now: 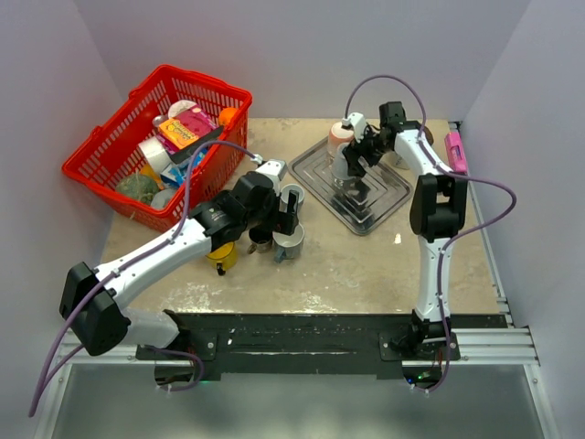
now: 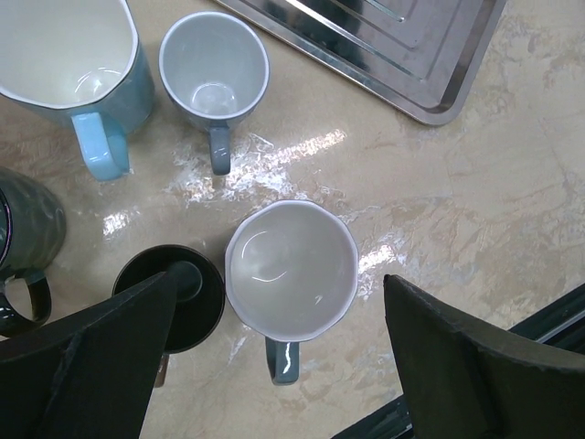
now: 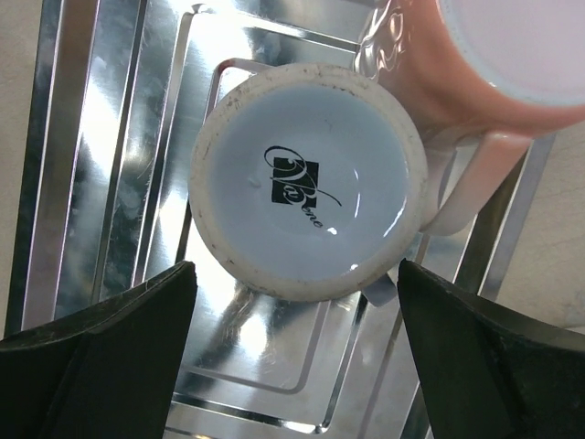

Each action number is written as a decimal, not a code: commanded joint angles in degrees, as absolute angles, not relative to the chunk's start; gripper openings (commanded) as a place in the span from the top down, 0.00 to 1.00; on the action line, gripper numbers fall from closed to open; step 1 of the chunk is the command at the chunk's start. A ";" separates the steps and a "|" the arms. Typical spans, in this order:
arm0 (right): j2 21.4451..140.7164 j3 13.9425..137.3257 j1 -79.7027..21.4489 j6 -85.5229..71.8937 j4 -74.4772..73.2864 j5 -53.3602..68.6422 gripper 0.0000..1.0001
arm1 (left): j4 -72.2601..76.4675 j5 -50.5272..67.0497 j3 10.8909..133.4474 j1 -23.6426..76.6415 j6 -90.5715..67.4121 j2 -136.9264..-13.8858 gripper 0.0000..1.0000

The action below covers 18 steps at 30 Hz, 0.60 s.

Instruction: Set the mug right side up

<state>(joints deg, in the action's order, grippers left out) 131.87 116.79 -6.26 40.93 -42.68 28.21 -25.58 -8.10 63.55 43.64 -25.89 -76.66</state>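
Right gripper [image 3: 294, 279]: dark fingers [image 3: 110, 357] fill the lower corners of the right wrist view. Jaws are spread wide, one either side of the mug, with a gap showing on both sides. Nothing is held.

Mug [image 3: 306, 178]: white, upside down on the tray [image 3: 82, 137], base up with a black logo.

Pink mug [image 3: 475, 82]: upright, just beside the mug, at the tray's edge.

Left gripper [image 2: 279, 283]: jaws wide, holding nothing, above a grey-handled mug [image 2: 291, 270] that stands upright on the table [image 2: 475, 210].

Other mugs on the table: black mug [image 2: 169, 297], small grey mug [image 2: 215, 69] and light-blue mug [image 2: 69, 64]. The last two are upright.

Basket [image 1: 101, 155]: red, far left corner, holding mixed goods.
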 commanded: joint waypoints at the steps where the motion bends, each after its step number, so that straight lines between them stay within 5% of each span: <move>1: 132.63 118.48 -6.33 41.92 -42.01 31.82 0.07 | -25.49 -7.82 65.92 43.24 -25.57 -76.82 0.01; 11: 129.30 111.81 -6.33 38.67 -35.61 32.78 0.10 | -25.31 -7.21 65.66 43.24 -25.84 -76.90 0.01; 18: 123.94 103.55 -6.42 37.88 -33.05 29.89 0.20 | -24.61 -6.15 65.13 43.24 -26.02 -77.08 0.01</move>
<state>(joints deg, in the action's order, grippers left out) 130.67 106.39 -6.26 39.13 -36.07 30.79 -25.80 -7.40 63.55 43.51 -25.91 -76.95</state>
